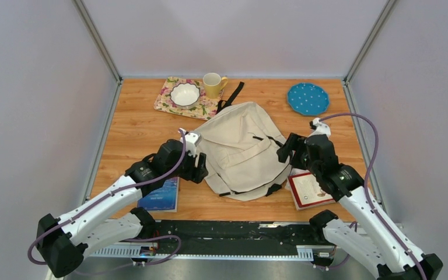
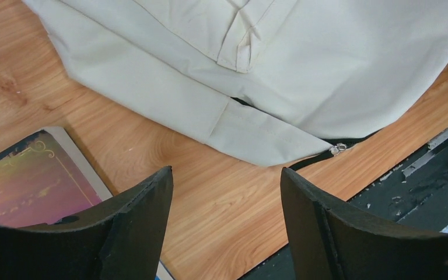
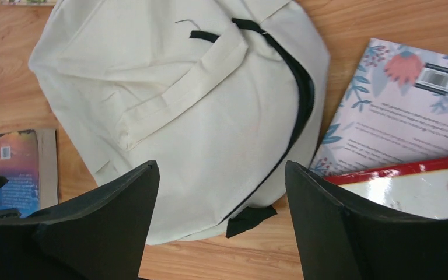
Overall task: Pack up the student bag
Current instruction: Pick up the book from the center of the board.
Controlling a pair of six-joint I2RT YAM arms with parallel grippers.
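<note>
Nothing is judged packed: the student bag [image 1: 242, 149] is laid flat on the bench [image 1: 140, 125], the blue book [image 1: 160, 195] and red-bordered book [image 1: 309, 189] are left by the near edge, and the left pincer [image 2: 226, 175] and right pincer [image 3: 221, 166] are held open, empty.

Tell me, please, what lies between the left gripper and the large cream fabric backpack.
Only bare wooden tabletop: the left wrist view shows the open left gripper short of the cream fabric backpack, nothing between them.
</note>
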